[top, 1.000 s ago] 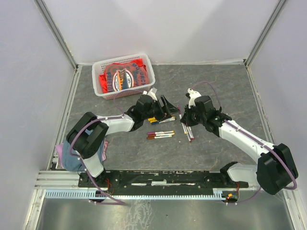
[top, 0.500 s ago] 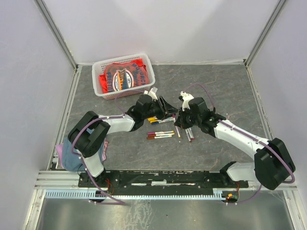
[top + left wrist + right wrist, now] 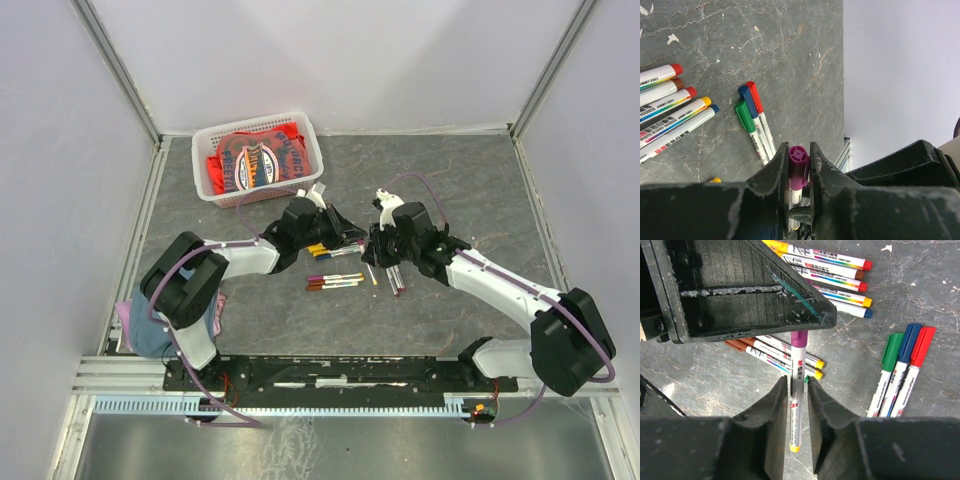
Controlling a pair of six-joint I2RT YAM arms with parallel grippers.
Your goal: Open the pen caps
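Your left end effector (image 3: 799, 153) is clenched on the purple cap (image 3: 797, 159), pinched between its fingertips. Your right end effector (image 3: 797, 386) is slightly open around the same pen's white barrel (image 3: 795, 425), with the cap just beyond its tips. If you pull off the pen's axis, the cap may bind and the smooth barrel could slide through the right fingers instead of separating. A sudden pop could drop a piece onto the capped pens (image 3: 904, 365) on the counter (image 3: 740, 45) below.

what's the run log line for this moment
phase: uncapping | left gripper: shut on purple cap | right gripper: slightly open around pen barrel | cap: not yet off
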